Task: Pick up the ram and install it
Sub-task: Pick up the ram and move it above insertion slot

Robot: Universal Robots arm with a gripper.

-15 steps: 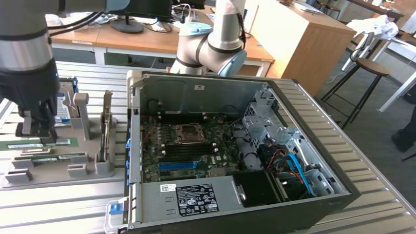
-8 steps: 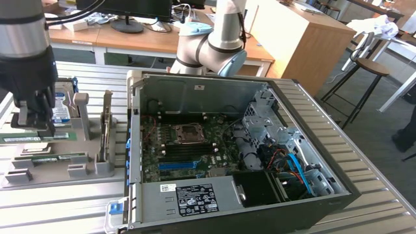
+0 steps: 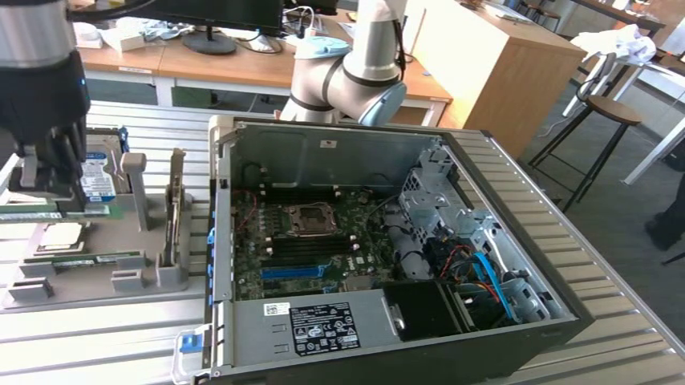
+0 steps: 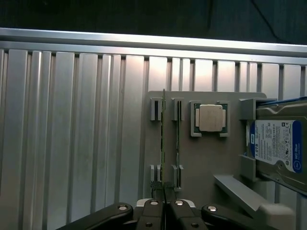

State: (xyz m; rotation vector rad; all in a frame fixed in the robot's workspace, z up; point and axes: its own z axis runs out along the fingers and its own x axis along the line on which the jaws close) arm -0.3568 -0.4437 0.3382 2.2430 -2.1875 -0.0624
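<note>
**Inspector:** Your gripper is pinching almost fully closed on the ram, which is held edge-on above the grey holder.

**Operator:** Seated or lifted?

**Inspector:** It appears to be lifted clear of its slots. The fingertips are hiding its near end from you.

Two sticks of ram, seemingly, one processor, one drive.

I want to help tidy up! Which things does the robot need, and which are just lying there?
Needed: end effector, the ram it grips, open computer case.
Lying about: hard drive, processor chip, expansion card, stool.
</note>
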